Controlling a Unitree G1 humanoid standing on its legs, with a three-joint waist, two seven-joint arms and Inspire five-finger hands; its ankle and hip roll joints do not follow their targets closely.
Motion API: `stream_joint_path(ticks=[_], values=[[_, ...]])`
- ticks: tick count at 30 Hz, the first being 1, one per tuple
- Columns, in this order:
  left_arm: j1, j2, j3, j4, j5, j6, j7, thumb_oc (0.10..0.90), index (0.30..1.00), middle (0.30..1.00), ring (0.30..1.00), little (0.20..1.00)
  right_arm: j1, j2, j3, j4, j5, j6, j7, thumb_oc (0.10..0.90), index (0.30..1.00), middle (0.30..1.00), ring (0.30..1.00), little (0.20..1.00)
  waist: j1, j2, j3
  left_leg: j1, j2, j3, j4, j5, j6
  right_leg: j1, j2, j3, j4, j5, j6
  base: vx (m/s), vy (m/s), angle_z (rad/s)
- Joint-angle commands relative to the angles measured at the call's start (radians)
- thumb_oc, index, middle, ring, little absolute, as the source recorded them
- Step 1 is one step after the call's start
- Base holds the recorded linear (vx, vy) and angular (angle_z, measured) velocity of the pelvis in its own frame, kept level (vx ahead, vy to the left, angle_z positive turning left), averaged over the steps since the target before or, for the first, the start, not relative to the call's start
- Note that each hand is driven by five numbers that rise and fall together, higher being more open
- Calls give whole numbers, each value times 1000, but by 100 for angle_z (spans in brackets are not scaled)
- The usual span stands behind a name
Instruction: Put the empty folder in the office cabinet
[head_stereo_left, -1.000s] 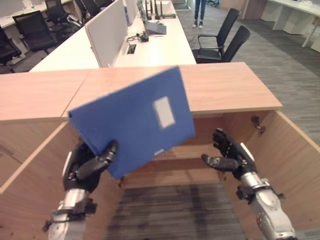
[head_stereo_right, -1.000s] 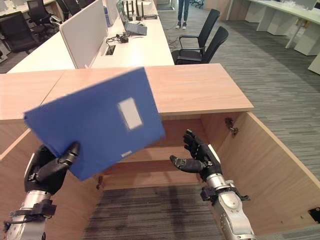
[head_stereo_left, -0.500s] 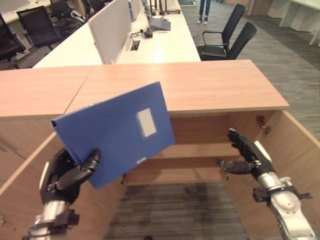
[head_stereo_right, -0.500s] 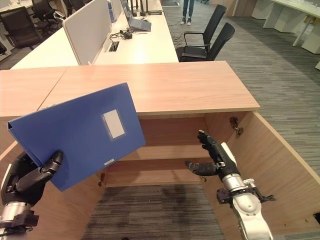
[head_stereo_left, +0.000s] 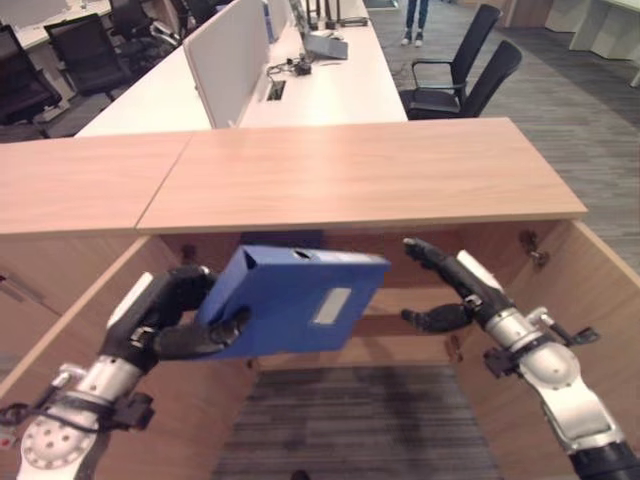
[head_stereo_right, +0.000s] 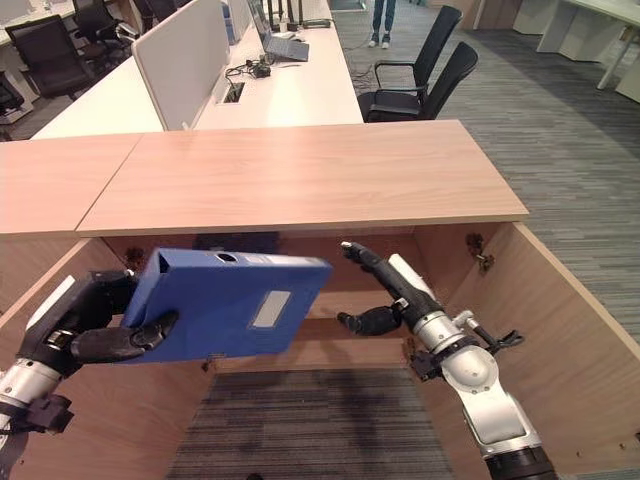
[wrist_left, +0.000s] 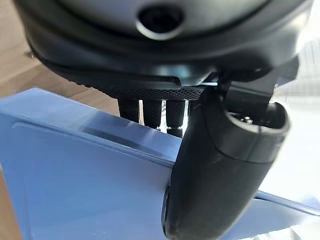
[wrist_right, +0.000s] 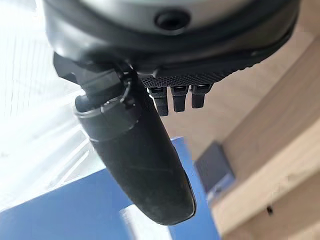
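The left hand (head_stereo_left: 165, 320) grips the blue folder (head_stereo_left: 295, 300) at its near left corner, thumb on the cover, holding it tilted at the open cabinet (head_stereo_left: 560, 290) mouth. The left wrist view shows fingers behind its spine. A blank label (head_stereo_right: 268, 309) faces back toward the robot. The right hand (head_stereo_right: 385, 295) stands released just right, apart from it. Beyond lies the cabinet shelf (head_stereo_left: 405, 298).

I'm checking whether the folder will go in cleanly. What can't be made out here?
- Cabinet interior behind the blue folder: hidden by the folder in both eye views.
- Left hand: its fingers behind the folder are hidden in the eye views.
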Motion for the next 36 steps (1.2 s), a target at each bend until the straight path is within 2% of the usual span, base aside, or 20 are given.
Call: stream_joint_path(ticks=[1, 12, 22, 26, 27, 28, 29, 31, 33, 36], values=[[-110, 125, -22, -116, 19, -130, 9, 400, 300, 300, 300, 300, -120, 3, 20, -47, 21, -74, 14, 800, 900, 900, 900, 900, 1, -50, -94, -36, 9, 54, 3, 55, -26, 20, -52, 4, 2, 35, 76, 0, 0, 0], [-198, 158, -127, -103, 164, -164, 39, 400, 300, 300, 300, 300, -156, 49, 158, -49, 63, -71, 54, 800, 900, 900, 900, 900, -6, -51, -91, -29, 12, 66, 2, 55, -30, 15, -50, 17, 2, 35, 75, 0, -1, -5], [-282, 180, -244, -174, 67, -175, 5, 400, 300, 300, 300, 300, -204, 70, 301, -55, 112, -74, 112, 800, 900, 900, 900, 900, -7, -55, -87, -30, 16, 72, 3, 55, -31, 12, -48, 16, 3, 37, 73, -1, 0, -2], [-333, 162, -277, -189, 20, -185, 16, 400, 300, 300, 300, 300, -227, 72, 360, -49, 113, -74, 135, 800, 900, 900, 900, 900, -6, -58, -88, -33, 16, 72, 5, 55, -32, 13, -47, 12, 3, 37, 72, 0, 0, 0], [-334, 162, -278, -188, 19, -185, 16, 400, 300, 300, 300, 300, -228, 71, 360, -48, 113, -74, 135, 756, 834, 834, 834, 834, -6, -58, -87, -33, 16, 74, 5, 56, -30, 12, -48, 11, 3, 37, 72, 0, 0, 0], [-345, 156, -287, -193, 2, -184, 15, 400, 300, 300, 300, 300, -231, 73, 373, -49, 112, -75, 139, 602, 604, 604, 604, 604, -5, -58, -87, -34, 16, 74, 6, 55, -29, 13, -47, 10, 3, 37, 71, 0, 0, 0], [-354, 151, -295, -199, -10, -185, 15, 400, 300, 300, 300, 300, -231, 76, 383, -50, 113, -76, 142, 595, 592, 592, 592, 592, -6, -59, -87, -33, 15, 72, 7, 54, -31, 13, -45, 11, 3, 36, 72, 0, 0, 0], [-364, 142, -310, -213, -33, -188, 10, 400, 300, 300, 300, 300, -228, 79, 398, -48, 113, -79, 147, 535, 502, 502, 502, 502, -6, -59, -85, -32, 15, 72, 7, 54, -31, 13, -45, 11, 4, 36, 72, 0, 0, 0], [-373, 148, -303, -222, -56, -174, -4, 400, 300, 300, 300, 300, -237, 66, 405, -36, 73, -78, 157, 400, 300, 300, 300, 300, -9, -57, -86, -33, 14, 74, 5, 55, -28, 11, -46, 9, 3, 38, 73, 0, 0, 0], [-397, 135, -322, -229, -85, -182, 3, 400, 300, 300, 300, 300, -246, 75, 428, -36, 81, -78, 159, 400, 300, 300, 300, 300, -15, -58, -86, -32, 14, 75, 6, 54, -28, 12, -45, 8, 3, 39, 72, 0, 0, 0]])
